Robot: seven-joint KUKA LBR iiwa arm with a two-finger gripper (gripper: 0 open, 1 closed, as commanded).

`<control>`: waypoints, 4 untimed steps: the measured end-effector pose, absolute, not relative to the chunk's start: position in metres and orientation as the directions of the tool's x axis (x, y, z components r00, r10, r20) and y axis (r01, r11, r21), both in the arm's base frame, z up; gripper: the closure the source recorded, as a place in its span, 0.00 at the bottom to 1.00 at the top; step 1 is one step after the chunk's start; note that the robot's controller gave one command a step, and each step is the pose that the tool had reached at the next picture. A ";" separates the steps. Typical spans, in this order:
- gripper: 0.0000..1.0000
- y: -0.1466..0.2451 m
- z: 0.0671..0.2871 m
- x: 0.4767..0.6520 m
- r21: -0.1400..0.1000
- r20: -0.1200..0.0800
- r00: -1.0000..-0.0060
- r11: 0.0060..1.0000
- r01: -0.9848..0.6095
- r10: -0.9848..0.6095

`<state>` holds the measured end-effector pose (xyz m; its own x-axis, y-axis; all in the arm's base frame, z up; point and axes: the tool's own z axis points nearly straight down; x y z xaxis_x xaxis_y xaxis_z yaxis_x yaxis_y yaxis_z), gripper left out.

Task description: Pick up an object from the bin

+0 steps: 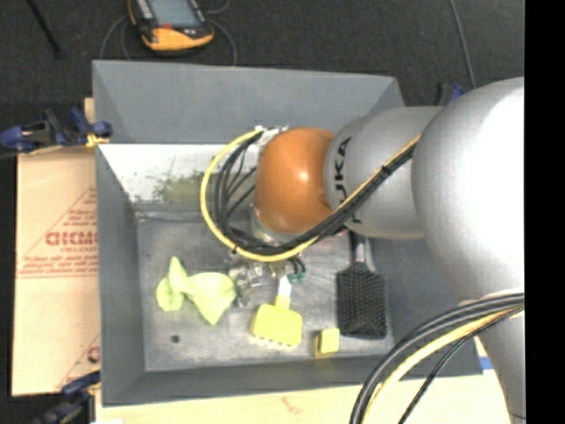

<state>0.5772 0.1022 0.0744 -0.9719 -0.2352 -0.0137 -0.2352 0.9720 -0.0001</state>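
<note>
My gripper point(251, 277) reaches down into the middle of the bin, mostly hidden under the arm's orange cover. Its metal tip sits right at the right end of a crumpled yellow-green soft thing point(198, 293) lying on the bin floor at the left. Just to the lower right of the tip lies a pale yellow scrubbing brush point(276, 323) with a short handle pointing up toward the gripper. Whether the tip touches the soft thing I cannot tell.
A black hairbrush point(362, 302) lies along the bin's right side, its handle running up under the arm. A small yellow block point(327, 341) rests near the front wall between the two brushes. The arm covers the bin's back right part.
</note>
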 end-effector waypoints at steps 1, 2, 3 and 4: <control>1.00 0.090 0.107 0.559 0.000 0.001 -0.965 0.965 -0.263 -0.263; 1.00 0.086 0.125 0.556 -0.002 0.001 -0.963 0.963 -0.268 -0.268; 1.00 0.040 0.087 0.590 -0.002 -0.009 -0.922 0.923 -0.386 -0.386; 1.00 0.044 0.114 0.571 0.001 0.007 -0.928 0.928 -0.372 -0.372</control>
